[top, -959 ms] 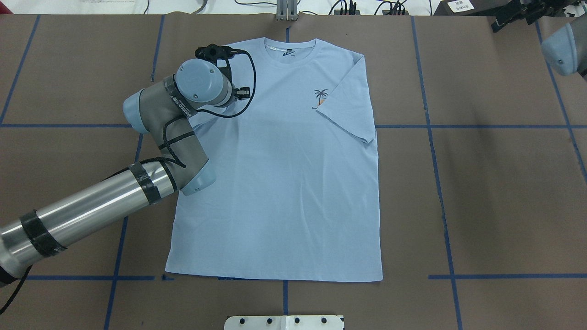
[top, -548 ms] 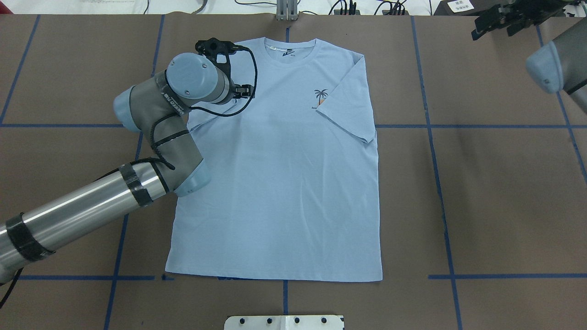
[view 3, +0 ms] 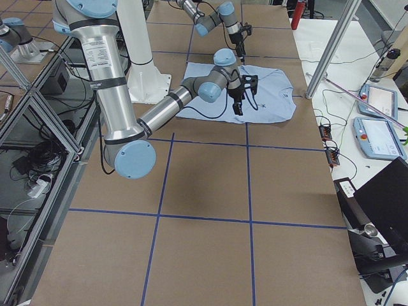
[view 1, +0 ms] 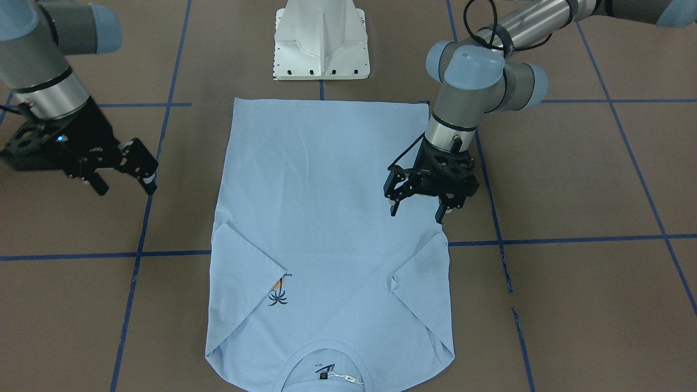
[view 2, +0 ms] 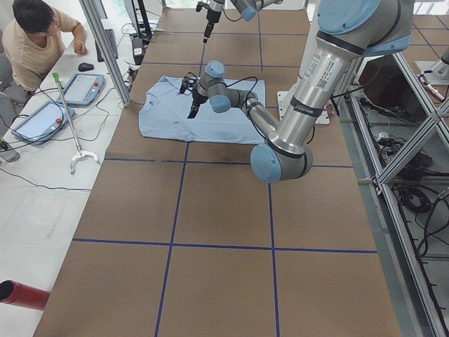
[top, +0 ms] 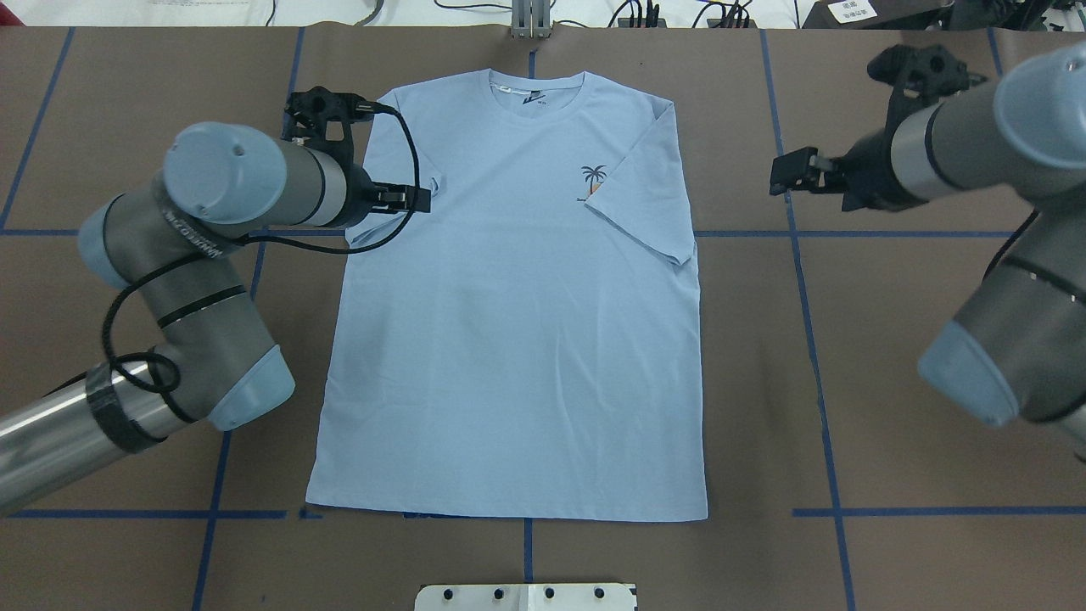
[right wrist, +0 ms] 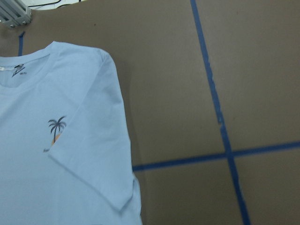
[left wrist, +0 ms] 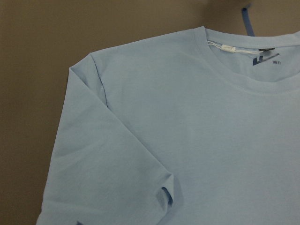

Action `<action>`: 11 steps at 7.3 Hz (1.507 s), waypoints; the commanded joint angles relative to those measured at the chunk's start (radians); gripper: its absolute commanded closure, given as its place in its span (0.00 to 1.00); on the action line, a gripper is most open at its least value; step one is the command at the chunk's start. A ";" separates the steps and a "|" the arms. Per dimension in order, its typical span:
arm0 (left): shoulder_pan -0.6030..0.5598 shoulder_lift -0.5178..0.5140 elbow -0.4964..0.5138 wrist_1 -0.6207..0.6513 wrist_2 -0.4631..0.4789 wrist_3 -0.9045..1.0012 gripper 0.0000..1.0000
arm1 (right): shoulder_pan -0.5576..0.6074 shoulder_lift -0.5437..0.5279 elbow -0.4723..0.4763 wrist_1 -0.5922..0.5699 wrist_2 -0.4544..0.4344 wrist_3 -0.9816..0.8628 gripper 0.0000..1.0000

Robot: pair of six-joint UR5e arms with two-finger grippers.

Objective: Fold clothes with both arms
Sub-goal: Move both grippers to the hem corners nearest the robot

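A light blue T-shirt [view 1: 326,218] [top: 517,339] lies flat on the brown table with its collar at the far edge. Both sleeves are folded in over the chest, the left sleeve [view 1: 422,272] [left wrist: 108,154] and the right sleeve [top: 649,204]. The right sleeve touches the palm print [top: 594,176] [right wrist: 57,126]. My left gripper [view 1: 417,213] [top: 386,193] hangs open and empty just above the shirt's left edge, beside the folded left sleeve. My right gripper [view 1: 125,188] [top: 802,174] hovers open and empty over bare table, a hand's width off the shirt's right edge.
The white pedestal base [view 1: 321,38] [top: 526,596] stands at the near edge behind the hem. Blue tape lines [top: 797,255] cross the table. Cables and a metal bracket [top: 530,17] line the far edge. A person [view 2: 35,42] sits at a side table with tablets.
My left arm has risen higher above the shirt's shoulder. My right arm has swung in from the far right corner toward the shirt's right side.
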 commanded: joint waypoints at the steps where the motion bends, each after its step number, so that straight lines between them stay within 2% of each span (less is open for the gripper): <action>1: 0.043 0.168 -0.219 0.000 -0.021 -0.074 0.00 | -0.317 -0.140 0.204 -0.003 -0.242 0.397 0.02; 2: 0.089 0.282 -0.327 -0.002 -0.013 -0.105 0.00 | -0.490 -0.167 0.232 -0.007 -0.418 0.553 0.03; 3: 0.144 0.369 -0.398 -0.005 -0.007 -0.143 0.00 | -0.609 -0.173 0.235 -0.011 -0.544 0.634 0.04; 4: 0.207 0.425 -0.427 -0.008 0.043 -0.224 0.00 | -0.662 -0.176 0.237 -0.023 -0.579 0.698 0.10; 5: 0.299 0.448 -0.426 -0.005 0.130 -0.329 0.16 | -0.673 -0.167 0.239 -0.068 -0.579 0.758 0.14; 6: 0.374 0.473 -0.417 -0.002 0.176 -0.444 0.39 | -0.676 -0.167 0.237 -0.073 -0.582 0.760 0.14; 7: 0.440 0.491 -0.408 0.001 0.233 -0.500 0.41 | -0.676 -0.167 0.236 -0.073 -0.585 0.760 0.13; 9: 0.510 0.498 -0.374 0.001 0.246 -0.557 0.41 | -0.693 -0.167 0.236 -0.072 -0.613 0.762 0.12; 11: 0.524 0.496 -0.359 0.001 0.246 -0.559 0.41 | -0.698 -0.167 0.231 -0.072 -0.616 0.763 0.11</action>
